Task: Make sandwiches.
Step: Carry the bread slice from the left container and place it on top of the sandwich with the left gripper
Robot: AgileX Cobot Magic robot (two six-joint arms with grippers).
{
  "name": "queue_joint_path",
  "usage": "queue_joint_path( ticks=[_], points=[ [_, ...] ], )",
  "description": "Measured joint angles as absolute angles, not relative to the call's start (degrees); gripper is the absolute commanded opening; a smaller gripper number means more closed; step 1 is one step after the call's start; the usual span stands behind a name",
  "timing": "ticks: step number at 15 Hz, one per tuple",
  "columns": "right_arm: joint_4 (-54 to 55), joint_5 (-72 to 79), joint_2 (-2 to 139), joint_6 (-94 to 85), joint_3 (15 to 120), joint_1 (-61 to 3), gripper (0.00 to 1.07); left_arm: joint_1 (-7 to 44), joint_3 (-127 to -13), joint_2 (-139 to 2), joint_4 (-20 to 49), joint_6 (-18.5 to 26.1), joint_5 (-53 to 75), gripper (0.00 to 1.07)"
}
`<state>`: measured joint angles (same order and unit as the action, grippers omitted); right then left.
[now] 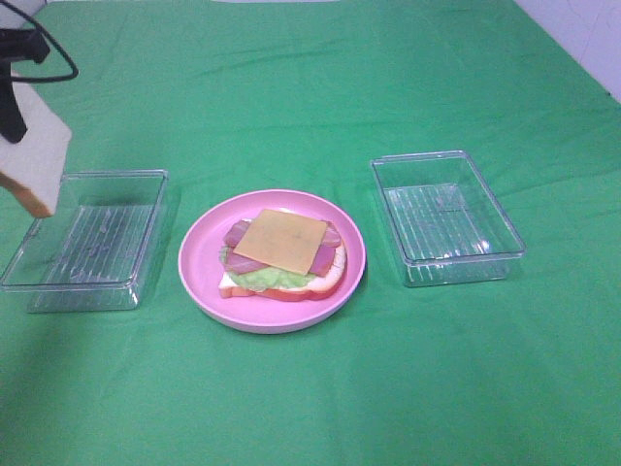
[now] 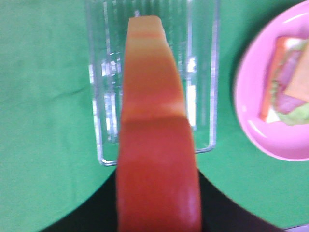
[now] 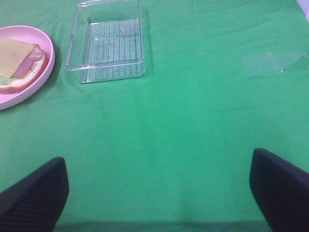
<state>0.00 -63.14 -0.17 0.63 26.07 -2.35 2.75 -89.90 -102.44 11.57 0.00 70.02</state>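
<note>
An open sandwich lies on the round pink plate (image 1: 201,264): a bread slice (image 1: 320,284) at the bottom, then lettuce (image 1: 254,279), bacon (image 1: 236,233) and a yellow cheese slice (image 1: 281,240) on top. At the far left my left gripper (image 1: 14,121) is shut on another white bread slice (image 1: 34,155) with an orange-brown crust and holds it in the air above the left tray. The left wrist view shows that slice's crust edge-on (image 2: 153,121), with the sandwich (image 2: 289,92) off to one side. My right gripper (image 3: 159,188) stands open over bare cloth, holding nothing.
Two clear plastic trays flank the plate, one on the left (image 1: 97,175) and one on the right (image 1: 417,158), both with nothing in them. Green cloth (image 1: 310,87) covers the whole table. The right arm is outside the high view.
</note>
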Motion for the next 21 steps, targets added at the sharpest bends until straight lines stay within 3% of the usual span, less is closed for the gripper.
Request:
queue_joint_path(
  ticks=[4, 12, 16, 21],
  points=[
    [0.00, -63.14, -0.17, 0.63, 26.07, -2.35, 0.96, 3.38, -90.76, -101.93, 23.61, 4.87, 70.02, 0.00],
    [0.00, -63.14, -0.17, 0.63, 26.07, -2.35, 0.96, 15.41, -90.87, -115.34, 44.92, 18.74, 64.06, 0.00],
    [0.00, -63.14, -0.17, 0.63, 26.07, -2.35, 0.96, 19.25, -90.87, -121.70, 49.73, 23.72, 58.84, 0.00],
    [0.00, -63.14, -0.17, 0.63, 26.07, -2.35, 0.96, 20.63, -90.87, -124.79, 54.32, 24.18, 55.35, 0.00]
  ],
)
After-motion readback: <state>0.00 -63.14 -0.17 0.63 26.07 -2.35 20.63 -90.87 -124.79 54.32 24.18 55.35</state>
